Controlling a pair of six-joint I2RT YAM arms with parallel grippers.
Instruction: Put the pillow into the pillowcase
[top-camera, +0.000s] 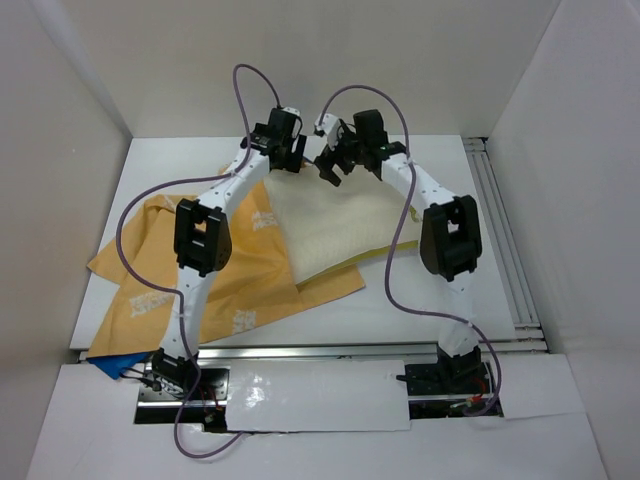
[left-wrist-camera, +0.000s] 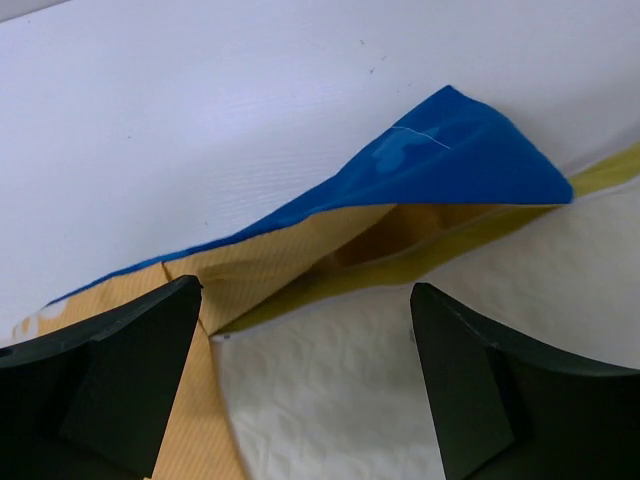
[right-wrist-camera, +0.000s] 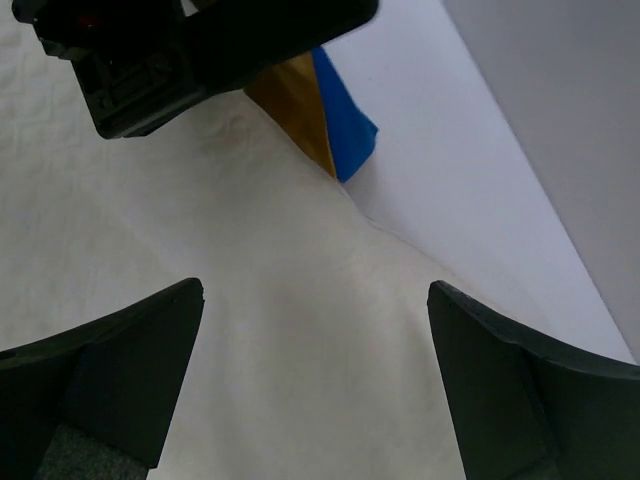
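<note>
From above, the pillow (top-camera: 335, 235) lies mid-table, tilted, its left part resting on the pillowcase (top-camera: 135, 270) – the orange cloth spreads out to the left under the left arm, with a blue corner showing at the near-left edge of the table (top-camera: 420, 310). The left gripper (top-camera: 290, 158) and the right gripper (top-camera: 332, 170) hang close together above the pillow's far edge (both are wide open). In the left wrist view the left gripper (left-wrist-camera: 305, 370) is spread wide with nothing between its fingers (left-wrist-camera: 110, 370); below it the cream pillow fills the lower right, and just beyond it a corner of the pillowcase is folded up, blue side outward, orange lining and a dark opening underneath. In the right wrist view the right gripper (right-wrist-camera: 315, 390) is likewise wide apart and empty, above bare quilted pillow – the left gripper's black body sits at the top left, and past it the orange-and-blue pillowcase corner pokes out beside the pillow's edge.
</note>
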